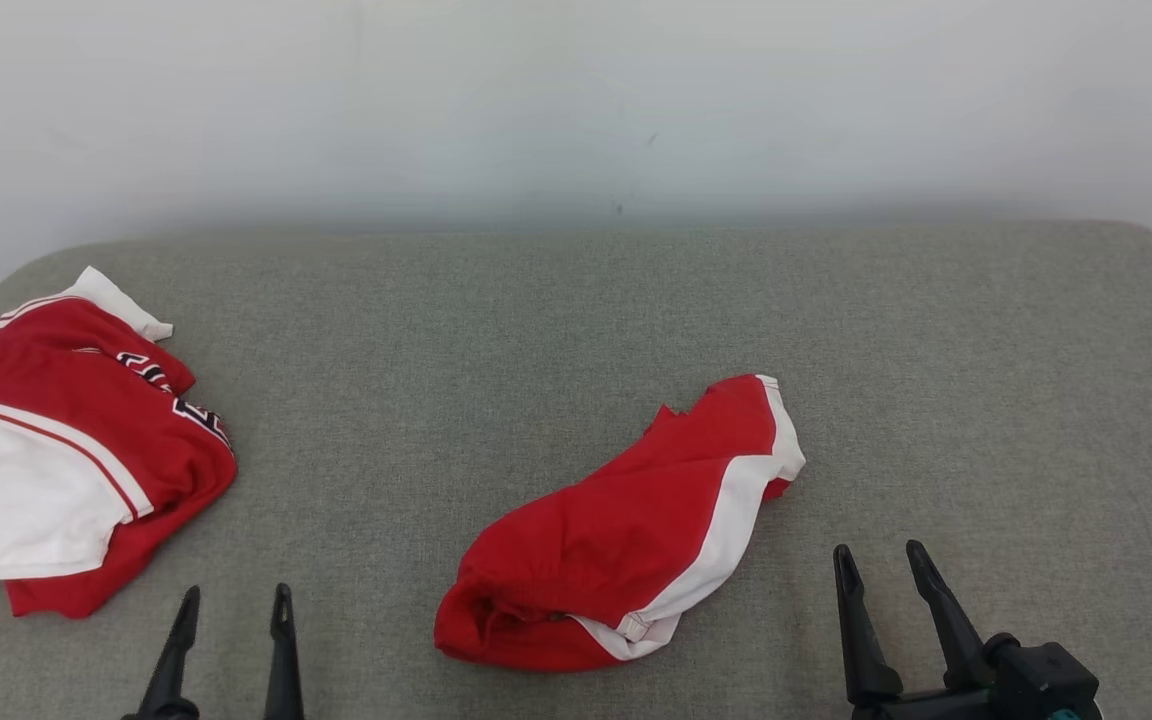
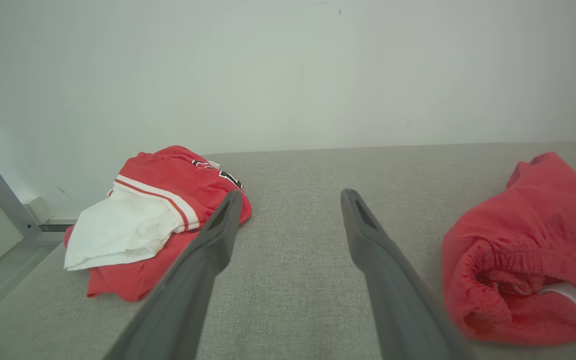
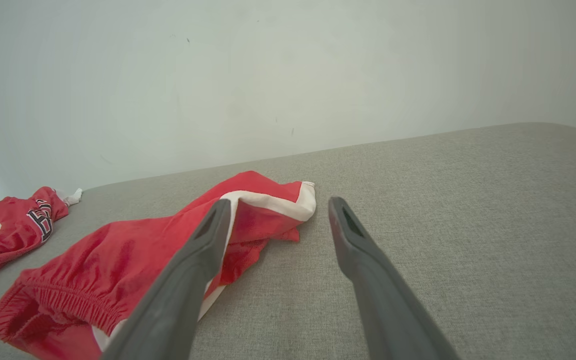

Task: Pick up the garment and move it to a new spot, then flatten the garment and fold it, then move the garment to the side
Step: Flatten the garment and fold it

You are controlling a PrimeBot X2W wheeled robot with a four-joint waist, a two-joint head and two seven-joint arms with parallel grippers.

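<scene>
The left pincer [image 1: 238, 592] and the right pincer [image 1: 877, 548] both stand with fingers spread, holding nothing, over a grey cloth-covered surface [image 1: 536, 320] that runs back to a plain white wall [image 1: 576, 100]. The crumpled red shorts [image 1: 616, 530] with a white side stripe lie between them, nearer the right pincer, just to its left. A bunched red and white shirt [image 1: 86, 440] sits ahead and left of the left pincer. Its dark lettering is folded and unreadable.

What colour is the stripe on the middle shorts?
White stripe on red shorts; head view shows it best.
</scene>
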